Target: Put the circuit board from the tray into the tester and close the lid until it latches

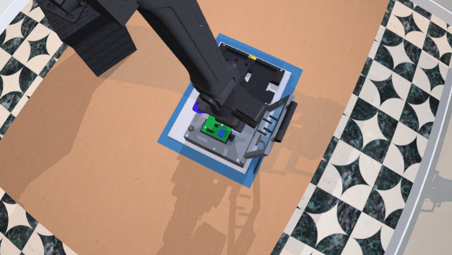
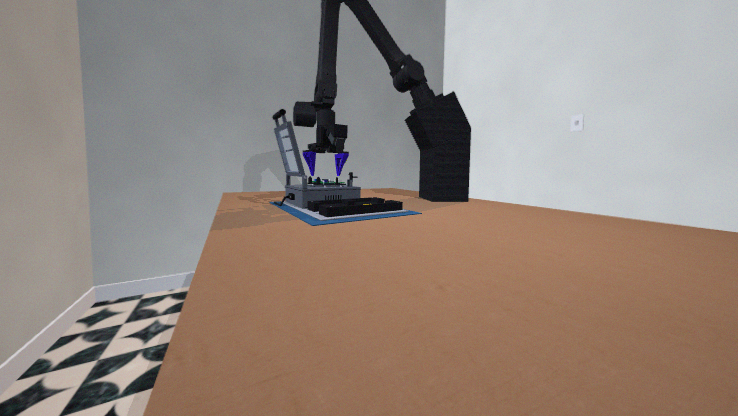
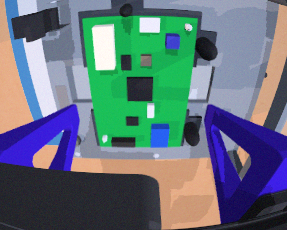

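Grey walls and a floor of black-green and cream tiles surround the tan table we work on. Our gripper hangs fingers down, spread wide with nothing between the tips. Below it, the green board lies face up on the tester, apart from both fingers. In our wrist view its white connector is at the end away from the fingertips, where one black post stands; two more, a near one and a farther one, are along its right edge. We cannot tell whether both pins pass through it. To one side of the gripper the lid stands open, its dark handle uppermost; on the opposite side is the hook. The black tray sits beside the tester, lower than our fingers, on the blue mat.
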Robot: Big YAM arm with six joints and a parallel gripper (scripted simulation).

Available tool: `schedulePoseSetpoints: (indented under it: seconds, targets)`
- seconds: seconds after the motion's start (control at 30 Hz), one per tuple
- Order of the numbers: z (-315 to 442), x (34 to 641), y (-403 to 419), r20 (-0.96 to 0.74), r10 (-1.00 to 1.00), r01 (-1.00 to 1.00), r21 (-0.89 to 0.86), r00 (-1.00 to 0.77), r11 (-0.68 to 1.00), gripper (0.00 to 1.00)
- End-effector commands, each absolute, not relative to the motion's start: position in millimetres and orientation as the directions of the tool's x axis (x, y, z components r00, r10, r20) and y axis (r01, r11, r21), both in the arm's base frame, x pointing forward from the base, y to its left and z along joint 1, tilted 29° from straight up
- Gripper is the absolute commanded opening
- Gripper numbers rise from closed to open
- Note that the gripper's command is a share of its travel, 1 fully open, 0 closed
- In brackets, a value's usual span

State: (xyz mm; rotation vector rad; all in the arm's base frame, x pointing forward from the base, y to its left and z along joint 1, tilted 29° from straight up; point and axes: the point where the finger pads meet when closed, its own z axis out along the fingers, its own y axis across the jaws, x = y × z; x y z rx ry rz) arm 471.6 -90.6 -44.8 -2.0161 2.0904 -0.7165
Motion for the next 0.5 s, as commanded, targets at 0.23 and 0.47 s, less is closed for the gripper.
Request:
schedulePoseSetpoints:
  seconds: [0.23, 0.47]
  targets:
    - [-9, 460, -75, 0.212, -0.974, -0.894, -0.447, -0.081, -0.023, 0.92]
    - [20, 445, -67, 0.212, -0.974, -0.895, -0.446, -0.081, -0.023, 0.92]
